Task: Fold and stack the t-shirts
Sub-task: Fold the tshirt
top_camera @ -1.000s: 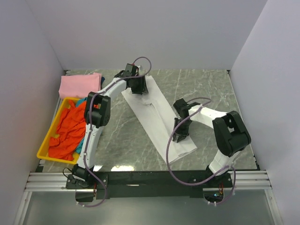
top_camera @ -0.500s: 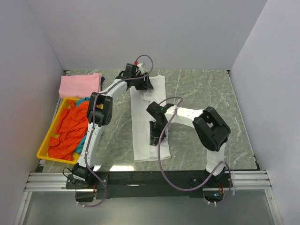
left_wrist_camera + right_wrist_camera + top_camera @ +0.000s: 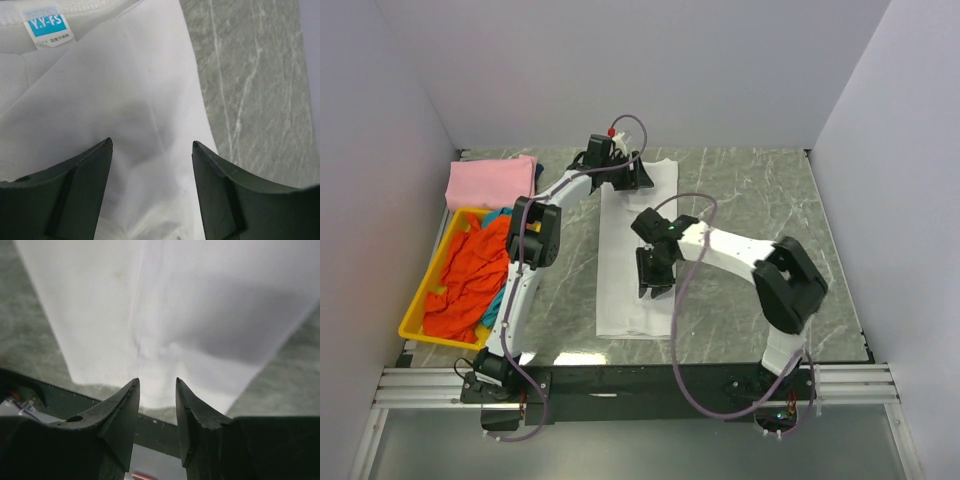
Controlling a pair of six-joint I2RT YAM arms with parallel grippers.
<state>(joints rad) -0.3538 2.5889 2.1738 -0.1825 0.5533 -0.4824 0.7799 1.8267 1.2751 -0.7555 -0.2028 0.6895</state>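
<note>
The white t-shirt (image 3: 625, 300) lies folded into a long strip, running from the back of the table to the front edge. Its blue neck label (image 3: 48, 25) shows in the left wrist view. My left gripper (image 3: 626, 178) is open over the collar end of the shirt (image 3: 125, 100), jaws wide apart (image 3: 152, 145). My right gripper (image 3: 653, 280) hovers over the strip's front part. Its jaws stand a narrow gap apart with no cloth between them (image 3: 157, 382), and the shirt (image 3: 175, 300) lies flat below.
A folded pink t-shirt (image 3: 490, 182) lies at the back left. A yellow tray (image 3: 415, 320) at the left holds a crumpled orange-red shirt (image 3: 470, 280) and some teal cloth (image 3: 492, 308). Walls close in three sides.
The white shirt has swung from a diagonal lie to straight front-to-back. My right gripper moved left with its lower end. My left gripper stayed at the collar end.
</note>
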